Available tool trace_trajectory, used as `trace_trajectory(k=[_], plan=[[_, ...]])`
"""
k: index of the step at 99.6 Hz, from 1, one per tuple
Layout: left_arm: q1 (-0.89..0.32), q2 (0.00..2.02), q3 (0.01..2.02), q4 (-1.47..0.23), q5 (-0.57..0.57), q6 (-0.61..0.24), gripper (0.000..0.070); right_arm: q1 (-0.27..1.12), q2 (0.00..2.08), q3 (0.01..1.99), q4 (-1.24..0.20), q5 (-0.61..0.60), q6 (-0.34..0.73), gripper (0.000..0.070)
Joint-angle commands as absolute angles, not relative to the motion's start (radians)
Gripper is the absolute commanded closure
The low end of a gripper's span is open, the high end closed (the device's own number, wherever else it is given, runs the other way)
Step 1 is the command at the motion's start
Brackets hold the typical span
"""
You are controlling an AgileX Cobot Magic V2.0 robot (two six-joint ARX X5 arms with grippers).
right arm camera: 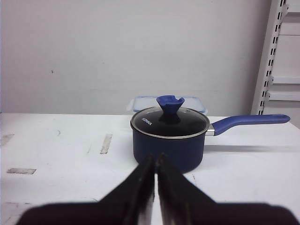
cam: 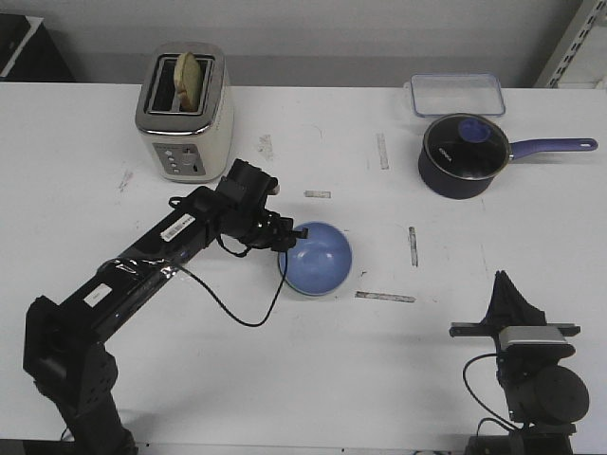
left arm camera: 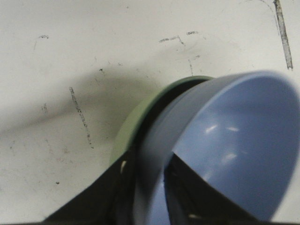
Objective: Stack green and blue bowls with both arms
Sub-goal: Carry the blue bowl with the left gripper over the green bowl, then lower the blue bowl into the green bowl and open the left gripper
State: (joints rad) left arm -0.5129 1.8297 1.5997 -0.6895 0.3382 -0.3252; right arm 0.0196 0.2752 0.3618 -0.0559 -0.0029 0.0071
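Your left gripper point(cam: 296, 234) had its jaws opening around the blue bowl's rim; your right gripper point(right arm camera: 155, 165) had jaws together; the saucepan point(right arm camera: 169, 138) lid read "KONKA".

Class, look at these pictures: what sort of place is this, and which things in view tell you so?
Probably a robotics lab staged as a kitchen: a toaster holding bread and a lidded saucepan stand on a scuffed, tape-marked white table, with metal shelving beside a bare wall.
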Motion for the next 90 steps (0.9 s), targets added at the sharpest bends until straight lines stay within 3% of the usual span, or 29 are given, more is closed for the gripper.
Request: trace_trajectory(k=[1,11,52,90], plan=[[-0.519,1.848,1.624,-0.691,0.341,-0.326,0.0508,0.02,0.274,0.361,-0.046,0.0,0.003,0.0699],[-0.524,1.835,1.624,-0.696,0.341,-0.326,0.0441,0.02,0.274,0.361,-0.046,0.0,0.003,0.0699],[-0.524,1.768,1.624,-0.715,0.34,-0.316,0.0442,0.02,0.274,0.361,-0.046,0.0,0.003,0.0699],[-0.524,1.623,1.602,-0.677,0.329,-0.019,0.0455,0.02,0.274,0.361,-0.046,0.0,0.003,0.0699]])
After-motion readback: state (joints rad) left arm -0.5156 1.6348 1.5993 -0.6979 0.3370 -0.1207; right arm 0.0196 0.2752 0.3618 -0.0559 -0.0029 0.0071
